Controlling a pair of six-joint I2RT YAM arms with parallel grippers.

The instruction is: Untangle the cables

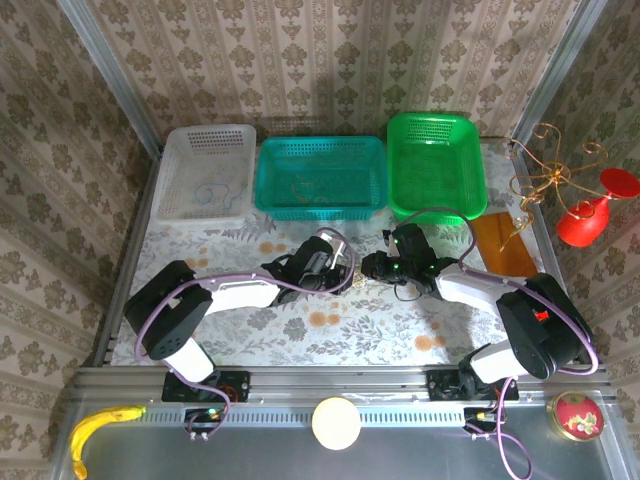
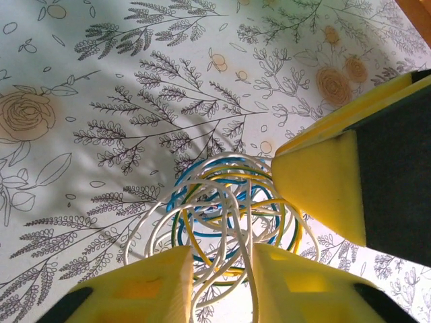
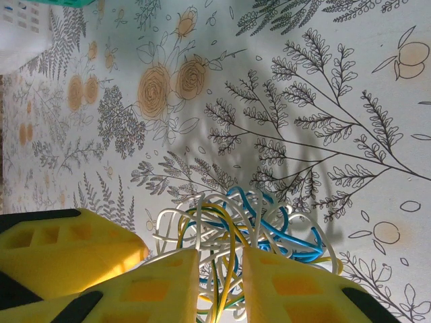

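The cables [image 2: 222, 202] are a small clump of white, blue and yellow-green loops, hanging just above the floral tablecloth at mid-table [image 1: 357, 281]. My left gripper [image 2: 219, 286] comes in from the left [image 1: 345, 272], its yellow jaws closed to a narrow gap on white strands of the clump. My right gripper [image 3: 221, 286] comes in from the right [image 1: 369, 268], part open around yellow, green and white strands of the same cables [image 3: 256, 225]. The two grippers nearly touch. A right finger [image 2: 337, 182] shows beside the clump, and a left finger [image 3: 60, 252] shows in the right wrist view.
Along the back stand a white basket [image 1: 210, 130], a teal basket [image 1: 320, 141] and a green basket [image 1: 430, 118]. A gold curly wire stand [image 1: 545, 170], a red vessel [image 1: 590, 215] and a brown board [image 1: 500, 245] sit at the right. A banana [image 1: 100, 425] lies on the near rail.
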